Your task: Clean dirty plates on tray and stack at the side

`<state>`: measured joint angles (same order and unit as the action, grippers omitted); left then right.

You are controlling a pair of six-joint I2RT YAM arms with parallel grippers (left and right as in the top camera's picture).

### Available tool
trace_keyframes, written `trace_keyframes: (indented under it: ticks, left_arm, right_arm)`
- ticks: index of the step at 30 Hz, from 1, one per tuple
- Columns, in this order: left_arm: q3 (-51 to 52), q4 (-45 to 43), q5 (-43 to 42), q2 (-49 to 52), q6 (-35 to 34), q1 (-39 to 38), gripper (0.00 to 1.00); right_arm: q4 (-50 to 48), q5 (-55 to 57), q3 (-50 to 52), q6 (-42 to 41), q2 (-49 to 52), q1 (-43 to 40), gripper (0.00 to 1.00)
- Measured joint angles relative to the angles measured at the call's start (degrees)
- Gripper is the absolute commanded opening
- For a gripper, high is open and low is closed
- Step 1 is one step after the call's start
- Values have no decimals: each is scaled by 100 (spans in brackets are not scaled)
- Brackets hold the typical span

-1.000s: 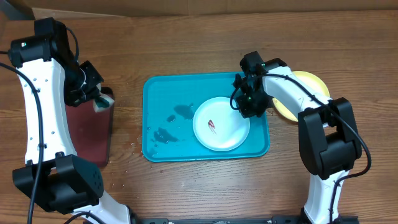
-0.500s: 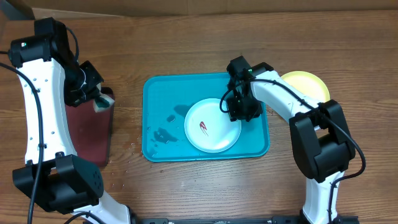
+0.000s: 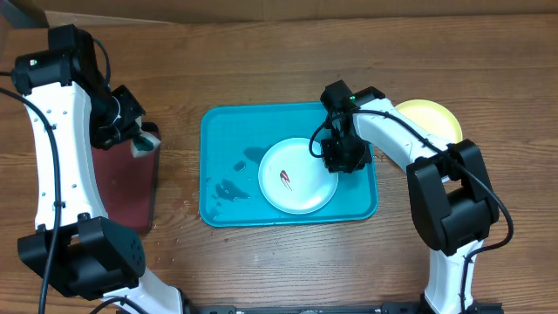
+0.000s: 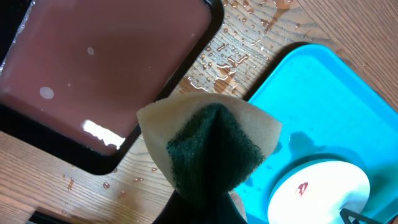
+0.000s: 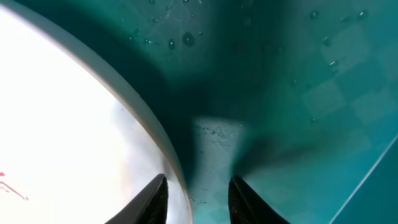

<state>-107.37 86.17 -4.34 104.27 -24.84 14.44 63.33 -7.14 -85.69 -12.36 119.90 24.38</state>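
The white plate is lying smeared right of centre in the tray, the right gripper straddling its rim, slightly parted, clamping nothing. Left of the tray, the left gripper is pinching a sponge; wiping probably comes next, which means carrying it across.

a robot lab: two arms at a wooden table.
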Motion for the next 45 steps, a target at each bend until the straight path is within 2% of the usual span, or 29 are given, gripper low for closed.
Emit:
trace_keyframes:
  ticks: [3, 6, 14, 21, 26, 31, 35, 45]
  left_arm:
    - [0, -2, -4, 0, 2, -20, 4]
    - [0, -13, -142, 0, 120, -20, 4]
    - [0, -68, -570, 0, 455, -229, 4]
    - [328, -402, -664, 0, 590, -1005, 4]
    - [1108, -1110, -772, 9, 673, -1707, 4]
    - [1974, -2044, -1405, 11, 992, -2199, 4]
    - [2540, -2660, -1674, 11, 966, -2518, 4]
    - [3628, -3985, -1814, 11, 476, -2645, 4]
  right_arm:
    - [-15, -13, 0, -33, 4, 0, 11]
    - [-48, -39, 0, -151, 28, 2, 4]
    - [-337, -382, -2, -479, 39, 4, 4]
    - [-682, -625, -2, -748, 94, 125, 4]
    - [-1086, -713, -37, -1027, 175, 472, 4]
    - [-1508, -885, -103, -1228, 299, 804, 4]
    - [-1558, -994, -131, -1290, 343, 901, 4]
    - [-1574, -1027, -131, -1314, 350, 896, 4]
